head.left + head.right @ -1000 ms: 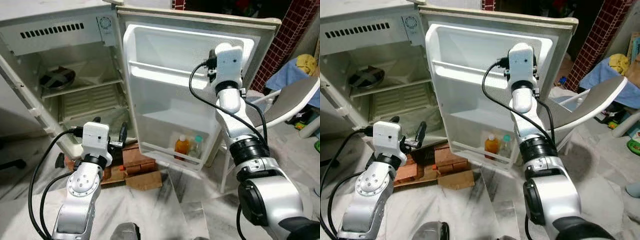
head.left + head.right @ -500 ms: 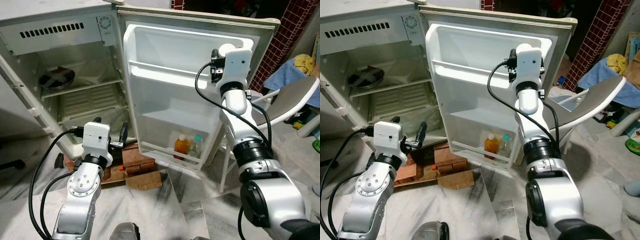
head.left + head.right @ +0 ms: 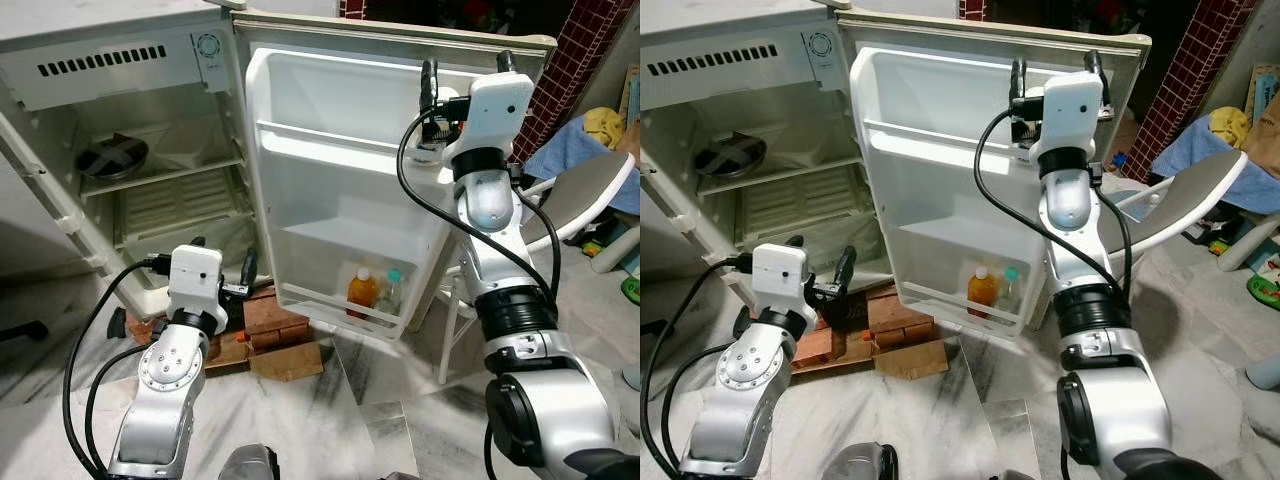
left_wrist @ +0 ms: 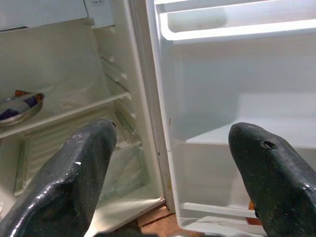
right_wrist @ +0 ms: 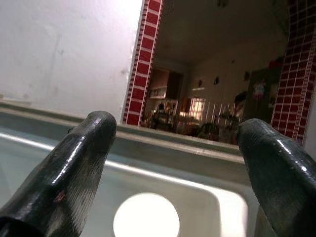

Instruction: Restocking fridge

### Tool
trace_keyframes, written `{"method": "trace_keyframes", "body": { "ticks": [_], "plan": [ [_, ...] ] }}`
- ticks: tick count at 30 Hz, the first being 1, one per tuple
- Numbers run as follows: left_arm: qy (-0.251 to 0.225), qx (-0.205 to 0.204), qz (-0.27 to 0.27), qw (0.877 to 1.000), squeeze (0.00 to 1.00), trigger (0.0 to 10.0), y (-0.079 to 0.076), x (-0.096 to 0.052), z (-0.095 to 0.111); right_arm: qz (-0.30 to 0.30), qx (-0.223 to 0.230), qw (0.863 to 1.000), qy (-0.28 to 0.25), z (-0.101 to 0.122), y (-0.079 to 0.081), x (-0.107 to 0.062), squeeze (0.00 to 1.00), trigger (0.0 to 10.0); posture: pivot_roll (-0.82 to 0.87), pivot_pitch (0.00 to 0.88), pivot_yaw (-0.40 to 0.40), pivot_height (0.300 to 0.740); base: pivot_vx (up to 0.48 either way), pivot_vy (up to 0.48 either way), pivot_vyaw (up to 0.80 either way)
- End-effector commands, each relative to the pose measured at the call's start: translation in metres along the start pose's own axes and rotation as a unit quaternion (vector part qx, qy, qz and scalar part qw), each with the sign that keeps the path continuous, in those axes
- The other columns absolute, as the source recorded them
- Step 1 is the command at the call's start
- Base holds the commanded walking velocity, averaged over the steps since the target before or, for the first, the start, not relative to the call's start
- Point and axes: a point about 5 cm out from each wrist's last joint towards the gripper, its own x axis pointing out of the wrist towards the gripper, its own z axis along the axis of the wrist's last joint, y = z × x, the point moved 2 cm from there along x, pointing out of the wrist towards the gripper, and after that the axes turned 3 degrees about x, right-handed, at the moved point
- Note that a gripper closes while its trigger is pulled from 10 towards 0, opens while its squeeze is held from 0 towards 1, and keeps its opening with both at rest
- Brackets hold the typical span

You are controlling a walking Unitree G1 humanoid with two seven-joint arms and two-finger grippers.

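Left eye view: open, nearly bare fridge [image 3: 150, 120].

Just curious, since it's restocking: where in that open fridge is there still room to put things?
The door's upper shelf, left of a white-capped container, and middle shelf look bare. The bottom door rack holds an orange bottle and a clear bottle, with room left of them. A bowl occupies the inner shelf's left.
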Motion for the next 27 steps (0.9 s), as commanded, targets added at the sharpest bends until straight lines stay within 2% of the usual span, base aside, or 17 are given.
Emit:
{"method": "trace_keyframes", "body": {
  "ticks": [1, 6, 9, 11, 14, 17, 23, 26, 27],
  "plan": [
    [-0.004, 0.003, 0.000, 1.000, 0.00, 10.0, 0.000, 0.002, 0.001, 0.000, -0.004, 1.000, -0.017, 0.008, -0.002, 0.001, 1.00, 10.0, 0.13, 0.004, -0.009, 0.740, 0.000, 0.000, 0.00],
    [-0.006, 0.003, 0.001, 1.000, 0.00, 10.0, 0.000, 0.002, 0.001, 0.004, -0.006, 1.000, -0.021, 0.012, -0.004, -0.001, 1.00, 10.0, 0.13, 0.002, -0.013, 0.740, 0.000, 0.000, 0.00],
    [-0.006, 0.003, 0.003, 1.000, 0.00, 10.0, 0.001, 0.001, 0.001, 0.017, 0.001, 1.000, -0.015, 0.011, -0.002, -0.009, 1.00, 10.0, 0.13, 0.004, -0.016, 0.740, 0.000, 0.000, 0.00],
    [-0.006, 0.002, 0.004, 1.000, 0.00, 10.0, 0.001, 0.001, 0.001, 0.035, 0.014, 0.999, -0.002, 0.006, 0.002, -0.020, 1.00, 10.0, 0.13, 0.006, -0.016, 0.740, 0.000, 0.000, 0.00],
    [-0.005, 0.001, 0.005, 1.000, 0.00, 10.0, 0.001, 0.001, 0.000, 0.089, 0.048, 0.994, 0.030, -0.006, 0.015, -0.051, 1.00, 10.0, 0.12, 0.011, -0.014, 0.740, 0.000, 0.000, 0.00],
    [-0.005, -0.001, 0.002, 1.000, 0.00, 10.0, -0.001, 0.001, 0.000, 0.126, 0.066, 0.988, 0.054, -0.013, 0.023, -0.069, 1.00, 10.0, 0.11, 0.015, -0.009, 0.740, 0.000, 0.000, 0.00],
    [-0.006, -0.001, 0.000, 1.000, 0.00, 10.0, -0.001, 0.002, 0.000, 0.149, 0.077, 0.982, 0.093, -0.026, 0.027, -0.082, 1.00, 10.0, 0.11, 0.019, -0.010, 0.740, 0.000, 0.000, 0.00],
    [-0.006, -0.001, -0.001, 1.000, 0.00, 10.0, -0.002, 0.002, 0.001, 0.166, 0.086, 0.976, 0.111, -0.033, 0.033, -0.086, 1.00, 10.0, 0.11, 0.023, -0.011, 0.740, 0.000, 0.000, 0.00],
    [-0.007, -0.002, -0.001, 1.000, 0.00, 10.0, -0.002, 0.002, 0.001, 0.182, 0.096, 0.971, 0.124, -0.037, 0.039, -0.088, 0.96, 10.0, 0.12, 0.030, -0.016, 0.740, 0.000, 0.000, 0.00]
  ]
}}
